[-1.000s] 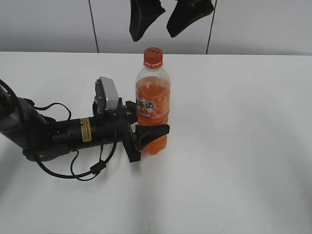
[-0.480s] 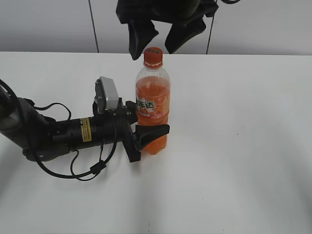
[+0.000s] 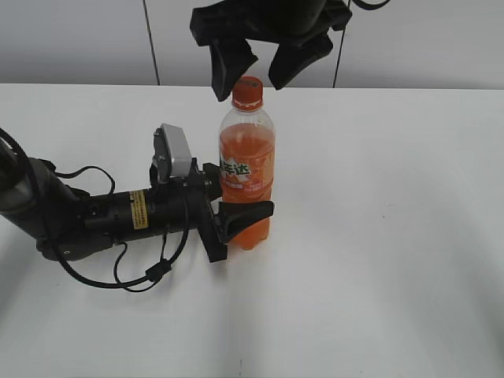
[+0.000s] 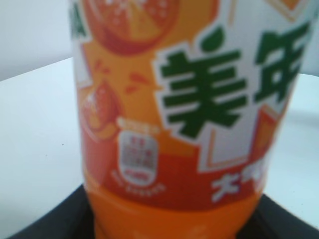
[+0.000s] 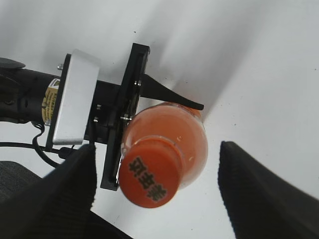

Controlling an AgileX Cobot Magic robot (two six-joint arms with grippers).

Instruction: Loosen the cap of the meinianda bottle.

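The bottle [image 3: 246, 169] is standing upright on the table [image 3: 394, 236], and the left gripper [image 3: 236, 216] is clamping its lower body, jaws closed on it. Over the last second the right gripper [image 3: 264, 67] has been descending from above the bottle; its jaws are now hanging apart on either side of the cap [image 3: 247, 92], not touching it. Judgement: the approach is nearly complete, and closing on the cap and twisting appear to be next.

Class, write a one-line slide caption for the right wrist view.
Open right gripper poised above orange ribbed screw cap of clear plastic orange-soda bottle clamped by left gripper.
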